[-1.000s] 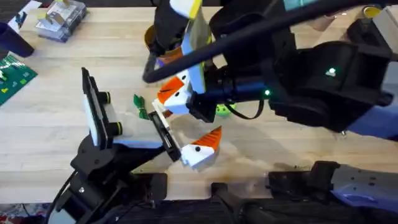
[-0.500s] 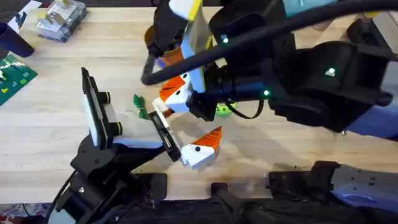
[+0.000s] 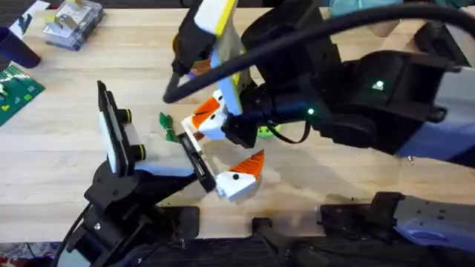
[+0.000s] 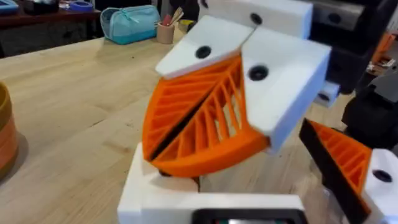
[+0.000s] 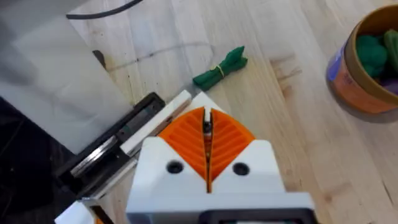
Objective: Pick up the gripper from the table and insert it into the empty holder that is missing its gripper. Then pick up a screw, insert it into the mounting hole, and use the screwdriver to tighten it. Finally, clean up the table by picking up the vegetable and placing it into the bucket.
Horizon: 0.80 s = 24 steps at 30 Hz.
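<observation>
My right gripper [image 3: 203, 117] hangs over the far end of the holder's black rail [image 3: 194, 157], its orange pads [image 5: 206, 138] pressed shut with only a thin dark sliver between them. The left wrist view faces this gripper [image 4: 163, 148] head-on. A white block [image 5: 163, 117], probably the gripper, lies along the rail [image 5: 109, 152] under it, its orange tip hidden. The twin finger [image 3: 239, 176] with a dark dot sits on the rail's other end. A green vegetable [image 3: 167, 126] lies ahead of the pads [image 5: 221, 67]. The orange bucket [image 5: 367, 62] holds green pieces. A blurred pale blue shaft [image 3: 231, 78] is part of the right arm.
The holder's tall black plate [image 3: 111, 137] with yellow-green knobs stands at the left. A clear box [image 3: 70, 22] and a green circuit board [image 3: 15, 93] sit at the far left. A small yellow-green thing [image 3: 266, 132] lies under the right arm. A dark cable crosses overhead.
The blurred yellow and white part close under the camera has swung left. The right arm has shifted slightly left, and its gripper stays over the rail.
</observation>
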### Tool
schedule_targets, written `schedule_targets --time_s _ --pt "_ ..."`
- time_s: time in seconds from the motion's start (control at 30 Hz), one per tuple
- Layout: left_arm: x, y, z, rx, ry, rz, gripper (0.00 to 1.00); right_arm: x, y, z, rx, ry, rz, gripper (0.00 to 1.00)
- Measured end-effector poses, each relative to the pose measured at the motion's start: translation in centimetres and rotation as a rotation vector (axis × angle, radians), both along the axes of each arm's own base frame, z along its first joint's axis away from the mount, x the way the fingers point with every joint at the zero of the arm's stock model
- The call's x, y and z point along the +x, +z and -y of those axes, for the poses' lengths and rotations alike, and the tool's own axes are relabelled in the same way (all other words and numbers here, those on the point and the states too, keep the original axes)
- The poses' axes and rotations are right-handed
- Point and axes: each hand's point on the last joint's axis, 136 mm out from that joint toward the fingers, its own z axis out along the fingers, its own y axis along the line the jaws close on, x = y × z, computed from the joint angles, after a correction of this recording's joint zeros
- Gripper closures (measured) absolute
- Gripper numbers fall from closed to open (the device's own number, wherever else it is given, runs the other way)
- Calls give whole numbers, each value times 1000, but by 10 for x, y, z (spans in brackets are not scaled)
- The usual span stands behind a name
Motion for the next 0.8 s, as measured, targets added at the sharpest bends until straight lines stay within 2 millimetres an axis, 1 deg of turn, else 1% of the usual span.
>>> schedule_targets --time_s 0.37,0.4,0.43,0.5,0.6,0.63,0.67,0.8 --pt "0 0 0 -1 0 -1 11 0 1 -1 5 2 0 984" --pt "0 0 0 -1 0 -1 11 0 1 -1 6 2 0 914" --pt "0 0 0 -1 0 0 11 0 2 -2 10 2 3 783" --pt "0 0 0 -1 0 0 11 2 4 -2 18 -1 12 482" --pt "0 0 0 -1 1 0 11 16 9 4 32 -47 27 59" --pt "0 0 0 -1 1 0 11 20 12 6 41 -61 27 22" --pt "0 0 0 0 1 1 11 22 17 9 53 -75 26 9" --pt "0 0 0 0 1 2 11 33 41 27 114 -143 29 5"
